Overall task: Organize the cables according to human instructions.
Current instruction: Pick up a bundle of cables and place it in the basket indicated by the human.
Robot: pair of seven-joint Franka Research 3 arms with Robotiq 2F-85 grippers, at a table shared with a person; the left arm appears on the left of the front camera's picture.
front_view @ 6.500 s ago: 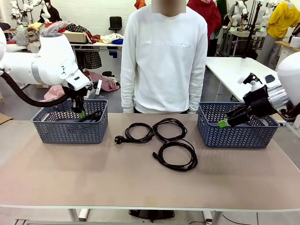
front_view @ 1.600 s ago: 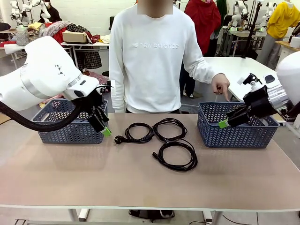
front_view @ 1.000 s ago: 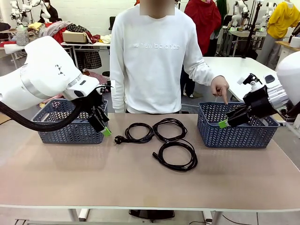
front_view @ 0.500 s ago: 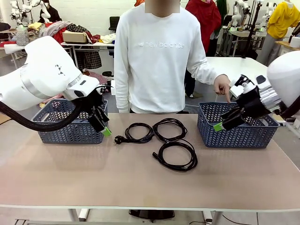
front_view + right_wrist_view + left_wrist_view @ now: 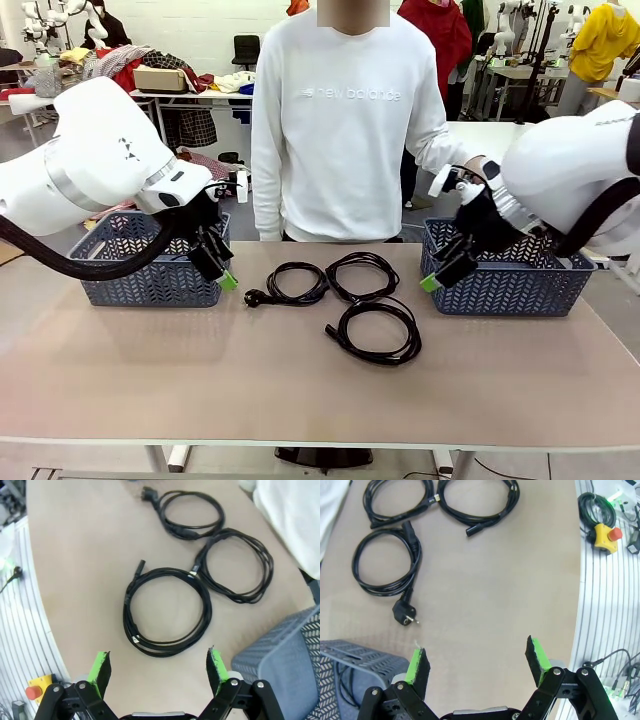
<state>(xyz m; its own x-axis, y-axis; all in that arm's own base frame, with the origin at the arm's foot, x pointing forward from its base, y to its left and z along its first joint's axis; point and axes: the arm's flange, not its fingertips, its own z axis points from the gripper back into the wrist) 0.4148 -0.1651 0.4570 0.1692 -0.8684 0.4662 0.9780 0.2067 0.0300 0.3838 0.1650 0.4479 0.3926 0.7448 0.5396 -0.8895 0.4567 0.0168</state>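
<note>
Checking in from the remote desk. Closest to me on the table (image 5: 200,390) is the nearest coil (image 5: 128,615), lying flat and loose. Just past it are two more out in the open: the plug coil (image 5: 402,614) on the left and the far coil (image 5: 195,569) right beside it. So by my reckoning three are unsorted.

The left gripper (image 5: 476,652) hangs over bare tabletop next to the left basket (image 5: 150,275), fingers spread wide, nothing in them. The right gripper (image 5: 158,655) is by the front corner of the right basket (image 5: 520,288), looking down at the nearest coil, also spread wide and empty.

Containers: the left basket has a bit of black cord (image 5: 342,682) inside, so I'd guess one cable is already filed. I can't see into the right basket from here. The person (image 5: 345,130) stands at the far side, between the two baskets.
</note>
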